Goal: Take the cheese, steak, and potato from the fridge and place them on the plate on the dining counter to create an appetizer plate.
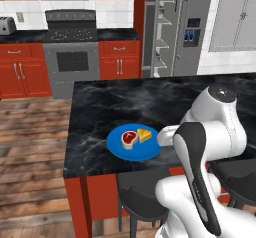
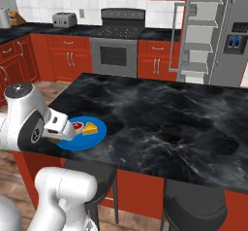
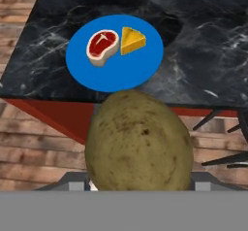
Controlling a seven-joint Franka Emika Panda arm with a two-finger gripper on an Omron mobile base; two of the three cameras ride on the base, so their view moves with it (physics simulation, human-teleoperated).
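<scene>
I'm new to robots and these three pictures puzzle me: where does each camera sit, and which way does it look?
Left base view: behind the arm's left, looking over the counter toward the stove; white arm lower right.
Right base view: behind its right; arm lower left.
Hand view: on the hand, looking down past the held potato.
All share the blue plate with steak and cheese.

stove point(image 1: 71, 57), toaster point(image 2: 64, 19), dark stools point(image 2: 193, 198)

The arm point(image 1: 215, 132) is glossy white with rounded segments, dark grey joint caps and a black stripe running along its lower link.
</scene>
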